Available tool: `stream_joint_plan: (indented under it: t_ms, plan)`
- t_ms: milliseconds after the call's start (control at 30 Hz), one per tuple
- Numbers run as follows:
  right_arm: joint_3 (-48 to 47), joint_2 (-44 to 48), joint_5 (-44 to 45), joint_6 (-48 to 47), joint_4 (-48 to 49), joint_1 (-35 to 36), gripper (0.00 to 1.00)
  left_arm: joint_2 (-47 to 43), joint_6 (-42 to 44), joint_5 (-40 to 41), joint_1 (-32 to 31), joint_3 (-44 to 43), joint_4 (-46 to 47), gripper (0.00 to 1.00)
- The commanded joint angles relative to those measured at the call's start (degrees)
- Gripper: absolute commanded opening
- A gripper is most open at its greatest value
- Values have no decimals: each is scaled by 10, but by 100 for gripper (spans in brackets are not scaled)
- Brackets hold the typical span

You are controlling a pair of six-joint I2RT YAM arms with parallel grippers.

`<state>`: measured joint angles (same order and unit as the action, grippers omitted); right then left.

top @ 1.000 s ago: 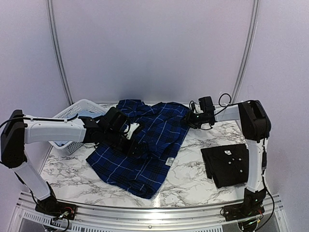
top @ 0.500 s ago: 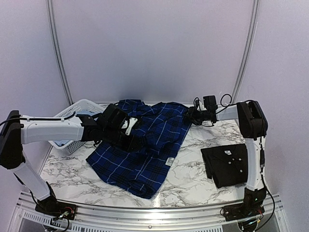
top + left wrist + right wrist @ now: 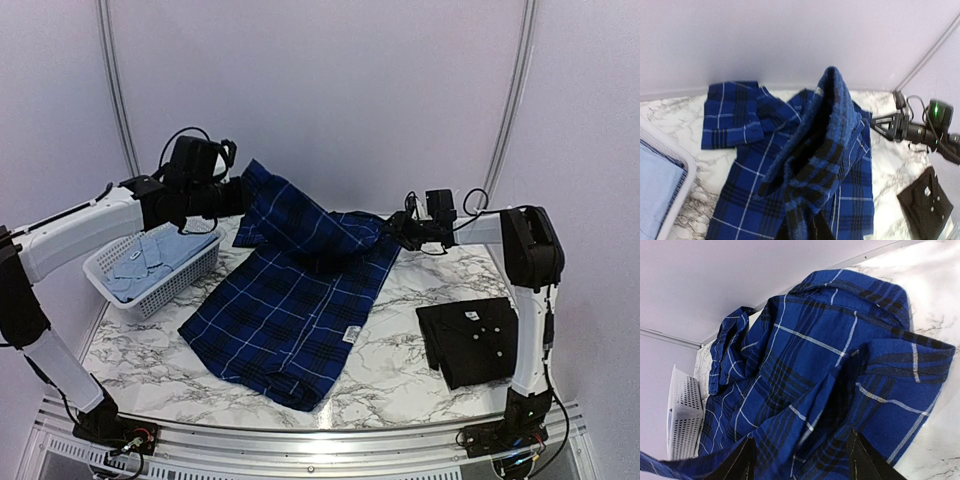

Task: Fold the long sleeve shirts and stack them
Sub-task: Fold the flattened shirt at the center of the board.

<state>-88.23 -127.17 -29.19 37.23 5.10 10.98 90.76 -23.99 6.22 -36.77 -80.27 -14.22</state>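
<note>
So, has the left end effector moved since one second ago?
Yes. The left end effector went up and back, from beside the white plastic lattice basket to above its far corner, lifting the blue plaid cloth shirt.

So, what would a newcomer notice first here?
The blue plaid shirt catches the eye: it spreads over the middle of the table, one part held high at back left by the left jaws, shut on it. The right jaws stand open at its right edge, and a black shirt lies at the near right.
</note>
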Motion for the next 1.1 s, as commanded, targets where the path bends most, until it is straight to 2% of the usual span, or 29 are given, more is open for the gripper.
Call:
stream_joint_plan:
  t_ms: [0,200,400,533,1067]
  plan:
    - [-39,-1,-11,-11,-9,-2,58,24,-5,47,27,-66,-1,10]
    - [-62,-34,-21,-3,-12,-3,56,85,-4,37,55,-143,-2,10]
    - [-69,-51,-11,-14,-24,-3,38,116,-9,40,67,-182,-5,10]
    - [-80,-63,-7,-18,-34,-3,31,96,-16,76,73,-168,-5,10]
    - [-114,-88,-1,-20,-48,-4,27,28,-21,132,84,-102,15,10]
